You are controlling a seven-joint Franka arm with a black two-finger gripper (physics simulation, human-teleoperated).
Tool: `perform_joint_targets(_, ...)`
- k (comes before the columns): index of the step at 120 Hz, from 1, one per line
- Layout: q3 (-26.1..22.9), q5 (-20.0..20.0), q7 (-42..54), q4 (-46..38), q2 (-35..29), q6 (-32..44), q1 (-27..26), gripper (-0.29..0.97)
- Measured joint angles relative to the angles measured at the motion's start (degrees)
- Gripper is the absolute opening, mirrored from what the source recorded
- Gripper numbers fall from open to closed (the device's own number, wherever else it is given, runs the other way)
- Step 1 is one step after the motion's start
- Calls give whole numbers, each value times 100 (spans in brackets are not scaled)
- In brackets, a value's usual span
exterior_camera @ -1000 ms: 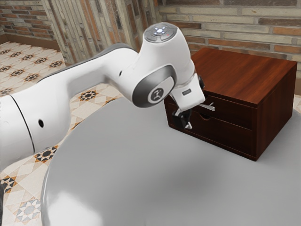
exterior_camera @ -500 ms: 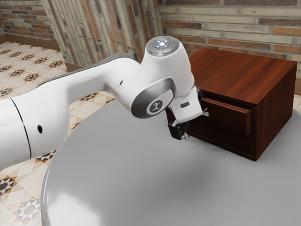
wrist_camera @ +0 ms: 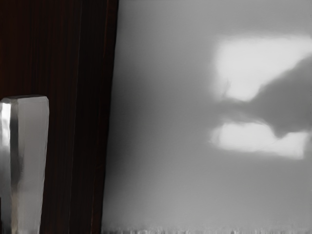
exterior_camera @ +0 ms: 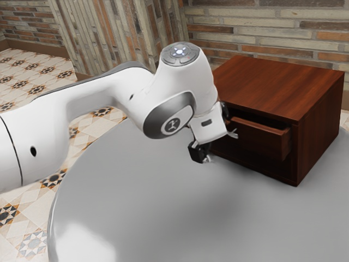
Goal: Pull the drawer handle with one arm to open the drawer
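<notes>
Dark wood cabinet [exterior_camera: 283, 82] sits on the grey table [exterior_camera: 163, 218], its upper drawer [exterior_camera: 262, 139] already partway out (a dark gap shows above its front). Gripper [exterior_camera: 198, 154] hangs at the drawer's front by the silver handle [wrist_camera: 24, 161]; whether it is clamped on that bar I cannot tell. The pull looks midway. Next calls for a straight, level draw away from the cabinet.

You cannot judge the gripper's [exterior_camera: 199, 154] hold, because the arm [exterior_camera: 174, 101] hides most of the drawer handle [exterior_camera: 233, 133] and the drawer's [exterior_camera: 262, 137] near end, and the wrist view's edge crops the handle's bar.
</notes>
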Motion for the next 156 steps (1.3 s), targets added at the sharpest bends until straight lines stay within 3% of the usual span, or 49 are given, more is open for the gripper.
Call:
perform_joint_targets(93,4,-17,6,-1344,-947,239,174,68)
perform_joint_targets(156,193,-67,-2,-2015,-1541,259,-10,68)
